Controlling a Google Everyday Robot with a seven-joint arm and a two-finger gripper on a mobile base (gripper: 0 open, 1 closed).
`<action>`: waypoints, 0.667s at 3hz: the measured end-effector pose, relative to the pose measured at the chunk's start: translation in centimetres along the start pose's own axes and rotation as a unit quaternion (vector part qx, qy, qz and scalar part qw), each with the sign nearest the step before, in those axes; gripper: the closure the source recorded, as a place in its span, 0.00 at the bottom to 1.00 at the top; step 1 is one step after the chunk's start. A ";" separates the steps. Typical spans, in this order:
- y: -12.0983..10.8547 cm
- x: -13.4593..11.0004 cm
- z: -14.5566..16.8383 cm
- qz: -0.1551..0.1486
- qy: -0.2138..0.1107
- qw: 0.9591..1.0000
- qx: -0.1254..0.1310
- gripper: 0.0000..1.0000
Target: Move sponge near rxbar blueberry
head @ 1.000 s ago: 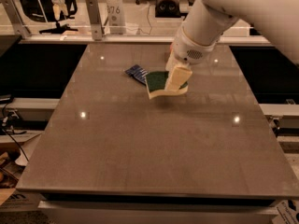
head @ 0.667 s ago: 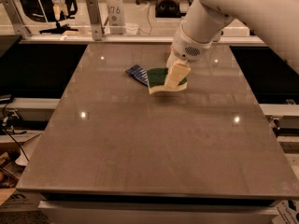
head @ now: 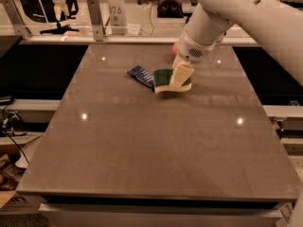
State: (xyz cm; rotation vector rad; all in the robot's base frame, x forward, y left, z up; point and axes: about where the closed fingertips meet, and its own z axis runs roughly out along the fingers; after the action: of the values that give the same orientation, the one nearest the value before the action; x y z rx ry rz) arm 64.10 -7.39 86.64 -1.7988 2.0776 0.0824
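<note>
the gripper (head: 182, 75), just right of the rxbar blueberry (head: 141, 74), was clamped on the sponge (head: 164, 78). drifting left while lowering could shove the rxbar blueberry, and the bent sponge might spring away on release. the sponge hung under the gripper, reaching left almost to the wrapper.
</note>
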 end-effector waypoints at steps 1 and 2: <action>-0.7 0.8 0.9 0.010 0.002 1.000 -0.001 0.37; -1.0 1.1 1.4 0.014 0.003 1.000 -0.003 0.14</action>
State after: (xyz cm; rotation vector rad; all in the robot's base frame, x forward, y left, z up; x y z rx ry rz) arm 65.30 -8.21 85.18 -1.7763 2.1088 0.0915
